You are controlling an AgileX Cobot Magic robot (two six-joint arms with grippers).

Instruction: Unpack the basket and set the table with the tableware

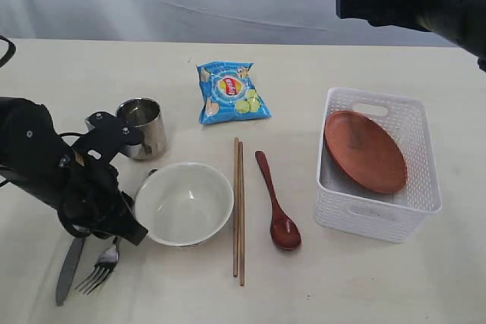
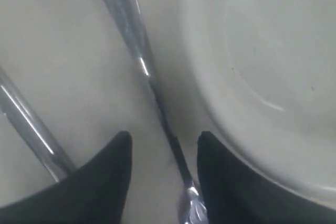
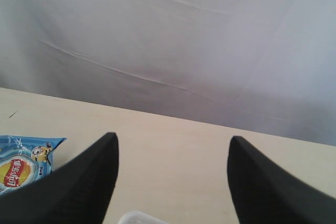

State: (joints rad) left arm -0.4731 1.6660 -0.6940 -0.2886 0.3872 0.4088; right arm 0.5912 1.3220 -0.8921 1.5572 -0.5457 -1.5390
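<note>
Read the exterior view as a clock with twelve at the far edge of the table (image 1: 342, 286). The basket (image 1: 410, 210) sits at three o'clock, and the brown plate (image 1: 364, 149) leans tilted inside it, the only piece not yet set out. The cup (image 1: 143, 125), bowl (image 1: 184, 202), chopsticks (image 1: 238, 210) and spoon (image 1: 277, 202) lie from nine round to six, with the crisp packet (image 1: 231, 92) at twelve. Your left gripper (image 2: 164, 137) is low at eight o'clock. Its jaws are parted and straddle the handle of the fork (image 2: 142, 66) without closing on it, with the knife (image 2: 26, 124) just to one side and the bowl wall close on the other. If you lift away crookedly, a finger could catch the handle and drag the fork out of line. A swing toward three o'clock could shove the bowl into the chopsticks. Your right gripper (image 3: 173, 140) hangs high toward one o'clock, about half open and empty, with the basket rim only just showing beneath it. My main worry is the plate. It is tilted and looks smooth, so a pinch on its rim may slip. If it snags on a wall, the light basket could lift with it or skid toward the spoon. Come down clear of the basket walls.
</note>
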